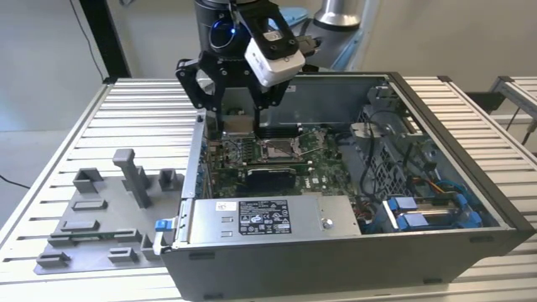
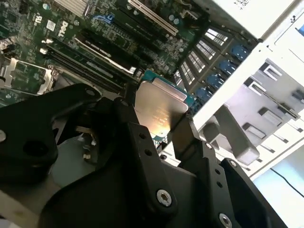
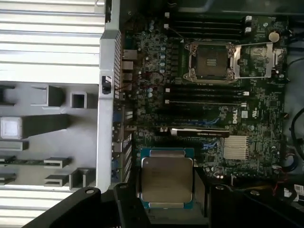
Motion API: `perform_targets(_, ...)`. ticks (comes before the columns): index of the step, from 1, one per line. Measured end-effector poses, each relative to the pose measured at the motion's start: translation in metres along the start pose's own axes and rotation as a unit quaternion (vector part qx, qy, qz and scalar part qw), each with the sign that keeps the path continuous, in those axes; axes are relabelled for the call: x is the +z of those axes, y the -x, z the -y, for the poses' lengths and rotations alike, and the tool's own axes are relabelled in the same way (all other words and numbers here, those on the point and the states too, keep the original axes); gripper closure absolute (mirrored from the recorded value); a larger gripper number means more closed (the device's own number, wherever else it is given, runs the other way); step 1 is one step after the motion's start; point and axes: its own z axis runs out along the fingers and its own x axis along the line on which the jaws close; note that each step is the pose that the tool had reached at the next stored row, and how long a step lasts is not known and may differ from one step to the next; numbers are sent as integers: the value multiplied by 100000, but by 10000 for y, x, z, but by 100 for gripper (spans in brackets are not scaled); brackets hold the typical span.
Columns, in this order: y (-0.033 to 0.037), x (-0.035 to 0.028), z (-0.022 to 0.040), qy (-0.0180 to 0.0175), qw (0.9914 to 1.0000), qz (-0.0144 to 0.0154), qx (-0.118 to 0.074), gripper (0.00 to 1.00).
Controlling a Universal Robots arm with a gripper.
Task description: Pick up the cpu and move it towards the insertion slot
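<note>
Cpu (image 3: 166, 179) is gripped at two opposite edges by the clenched claw (image 3: 167, 190) and held raised over the motherboard (image 3: 190, 109) inside the open computer case (image 1: 336, 264). Insertion slot (image 3: 211, 61) is noted uncovered, its metal frame swung open, well apart from the cpu. Grey tray (image 1: 92, 214) is seen on the tabletop (image 1: 143, 107) beside the case.

Exterior view is looking down at an angle on the whole pc case (image 1: 336, 264) from some way off, first wrist view is facing straight down on the motherboard (image 3: 156, 71), second wrist view is looking across it obliquely, closer in, both wrist views sharing cpu (image 3: 166, 179) & insertion slot (image 3: 211, 61).
</note>
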Motion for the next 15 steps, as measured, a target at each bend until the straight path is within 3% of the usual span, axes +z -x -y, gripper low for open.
perform_targets(15,444,2,8,-6,100000,-4,-1,100)
